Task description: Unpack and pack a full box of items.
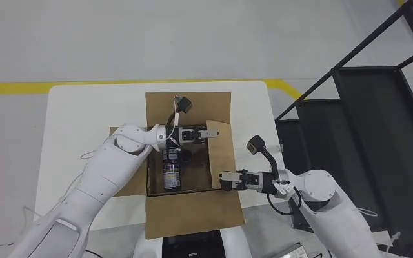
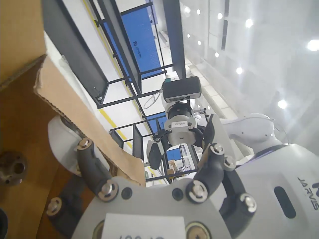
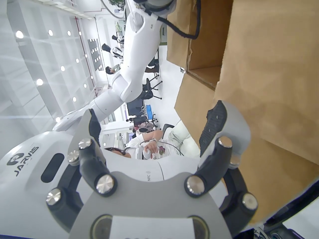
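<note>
By the three o'clock side of the box (image 1: 222, 151), left pincer (image 1: 212, 133) and right pincer (image 1: 224, 181) gape empty; best push the flap on that side fully open.

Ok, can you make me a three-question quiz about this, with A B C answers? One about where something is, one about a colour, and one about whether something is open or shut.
1. Where is the bottle?
A) lying inside the box
B) outside the box
C) held up in the air

2. What colour is the table?
A) green
B) white
C) red

3. How is the right gripper?
A) shut on the bottle
B) shut on a flap
C) open, holding nothing

Answers:
1 A, because the top view shows the bottle lying on its side on the box's floor.
2 B, because the tabletop is white all around the box.
3 C, because its own wrist view shows the fingers spread wide with nothing between them.
</note>
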